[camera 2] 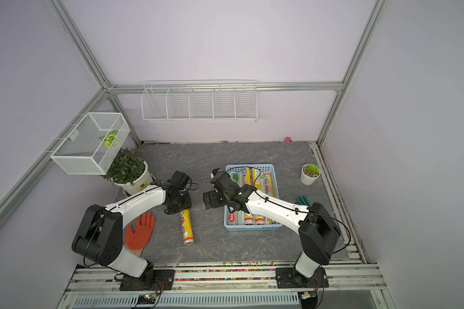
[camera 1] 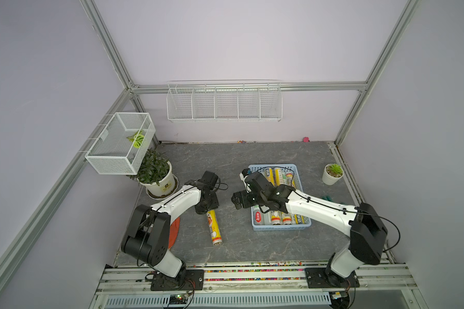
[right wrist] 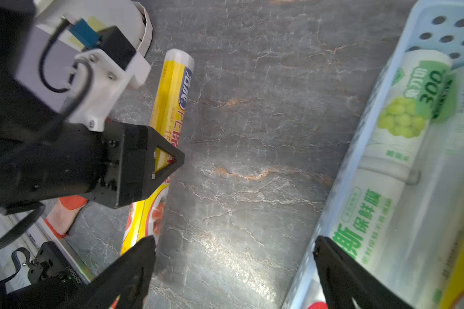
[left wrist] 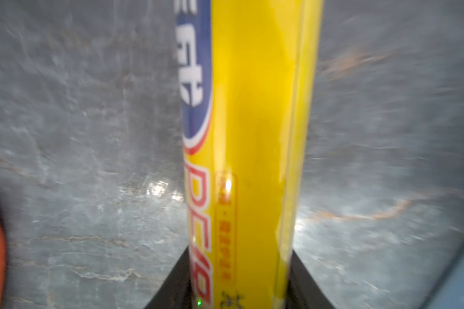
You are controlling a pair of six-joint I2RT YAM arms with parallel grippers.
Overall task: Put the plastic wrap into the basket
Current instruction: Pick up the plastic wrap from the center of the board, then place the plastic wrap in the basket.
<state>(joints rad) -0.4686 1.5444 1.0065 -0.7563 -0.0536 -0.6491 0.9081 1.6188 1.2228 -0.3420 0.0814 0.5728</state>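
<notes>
One yellow plastic wrap roll [camera 1: 214, 227] [camera 2: 187, 227] lies on the grey table, left of the basket. My left gripper [camera 1: 207, 212] [left wrist: 241, 270] is shut around the middle of the roll [left wrist: 252, 133], with a black finger on each side. The right wrist view shows the same grip [right wrist: 169, 160] on the roll [right wrist: 172, 101]. The light blue basket [camera 1: 281, 228] [camera 2: 252, 228] [right wrist: 340, 192] holds several rolls [camera 1: 279, 176], yellow and whitish with green print [right wrist: 402, 120]. My right gripper [camera 1: 237, 202] [right wrist: 233, 256] hangs open over bare table by the basket's left wall, holding nothing.
An orange glove [camera 2: 140, 232] lies under my left arm. A green glove [camera 2: 303, 200] lies right of the basket. A big potted plant [camera 1: 156, 174] stands at the back left and a small succulent pot [camera 1: 332, 174] at the right. A wire-mesh box [camera 1: 121, 144] and wire rack [camera 1: 224, 103] hang on the walls.
</notes>
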